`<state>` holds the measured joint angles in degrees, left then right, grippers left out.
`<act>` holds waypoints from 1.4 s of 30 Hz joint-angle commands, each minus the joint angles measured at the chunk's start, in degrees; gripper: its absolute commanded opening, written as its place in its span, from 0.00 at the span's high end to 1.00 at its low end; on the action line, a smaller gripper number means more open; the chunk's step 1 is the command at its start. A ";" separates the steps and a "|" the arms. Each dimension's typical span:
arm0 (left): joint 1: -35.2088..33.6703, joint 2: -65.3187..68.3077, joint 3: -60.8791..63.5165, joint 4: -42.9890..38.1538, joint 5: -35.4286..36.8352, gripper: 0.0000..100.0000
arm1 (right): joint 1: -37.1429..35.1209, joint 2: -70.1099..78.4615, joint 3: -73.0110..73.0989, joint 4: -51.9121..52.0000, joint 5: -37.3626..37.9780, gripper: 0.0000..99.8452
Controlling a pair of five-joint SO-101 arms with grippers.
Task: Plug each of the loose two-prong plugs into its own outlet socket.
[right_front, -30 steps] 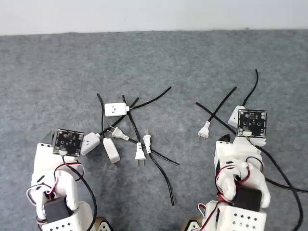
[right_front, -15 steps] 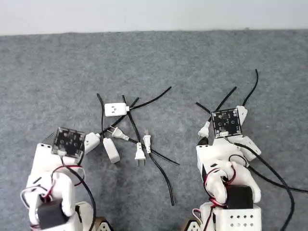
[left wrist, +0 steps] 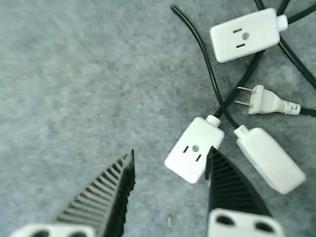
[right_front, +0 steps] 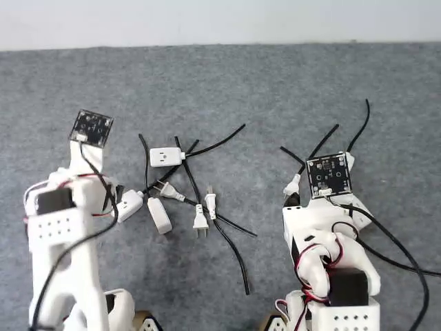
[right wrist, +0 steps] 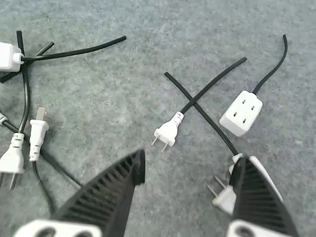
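We see no plug (right wrist: 167, 132) seated in any socket (right wrist: 241, 112); left gripper (left wrist: 170, 154) and right gripper (right wrist: 190, 157) hold their fingers apart, empty.

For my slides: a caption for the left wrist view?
Open left hand poised above a white rectangular outlet socket on grey carpet.

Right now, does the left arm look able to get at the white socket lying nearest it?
Probably yes: the left end effector hangs open over the nearest socket, and nothing lies on top of it, though a second socket sits close beside.
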<state>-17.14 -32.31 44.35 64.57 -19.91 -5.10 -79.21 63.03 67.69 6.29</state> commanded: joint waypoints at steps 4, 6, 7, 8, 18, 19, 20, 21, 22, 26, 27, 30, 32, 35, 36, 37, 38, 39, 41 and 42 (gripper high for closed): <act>4.75 3.43 -4.44 -0.88 4.66 0.77 | -0.31 14.73 -4.40 -5.05 -0.44 0.71; 4.57 3.78 -5.23 -0.88 8.62 0.77 | -0.48 19.30 -5.19 -5.49 -0.53 0.71; 4.48 3.78 -5.41 -0.88 11.25 0.77 | -0.48 20.88 -5.54 -5.49 -0.62 0.71; 4.22 3.52 -5.58 -0.97 14.24 0.77 | -0.48 22.64 -5.80 -6.02 -0.62 0.71; 4.13 3.60 -1.01 -8.70 28.04 0.77 | -0.48 27.74 -5.71 -10.07 -4.31 0.71; 4.13 3.34 0.22 -9.85 27.87 0.77 | -0.57 27.74 -5.71 -10.07 -5.10 0.71; 4.04 3.16 1.36 -10.81 27.87 0.77 | -0.84 27.74 -5.71 -9.89 -5.54 0.71; 4.04 3.16 2.33 -11.60 27.87 0.77 | -1.45 27.74 -5.71 -9.89 -5.71 0.71; 4.04 3.16 3.12 -12.04 27.87 0.77 | -2.33 27.74 -5.54 -9.71 -5.80 0.71; 4.31 3.60 4.18 -12.04 27.87 0.77 | -4.97 27.74 -4.13 -9.89 -5.89 0.71; 4.22 3.69 4.18 -12.04 27.87 0.77 | -5.32 27.74 -3.78 -9.89 -5.89 0.71; 4.04 3.69 4.26 -12.04 27.87 0.77 | -5.49 27.74 -3.25 -10.24 -5.80 0.71; 4.04 3.69 4.26 -11.60 27.87 0.77 | -5.49 27.74 -1.93 -12.18 -5.80 0.71; 4.04 3.69 4.09 -10.55 27.87 0.77 | -5.58 27.82 0.00 -14.64 -5.63 0.71; 4.04 3.69 4.18 -10.55 27.87 0.77 | -5.58 27.82 0.26 -14.73 -5.54 0.71; 4.04 3.69 4.18 -10.55 27.87 0.77 | -5.58 27.82 0.35 -14.73 -5.54 0.71; 4.04 3.69 4.18 -10.64 27.87 0.77 | -5.58 27.82 0.44 -14.81 -5.54 0.71; 4.04 3.69 4.18 -10.64 27.87 0.77 | -5.58 27.82 0.44 -14.90 -5.54 0.71; 4.04 3.78 4.26 -10.73 27.87 0.77 | -5.58 27.82 0.53 -15.16 -5.54 0.71; 4.04 3.78 4.26 -10.73 27.87 0.77 | -5.58 27.82 0.53 -15.16 -5.54 0.71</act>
<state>-13.10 -28.35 49.10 54.02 7.16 -10.37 -51.69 63.82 53.80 1.19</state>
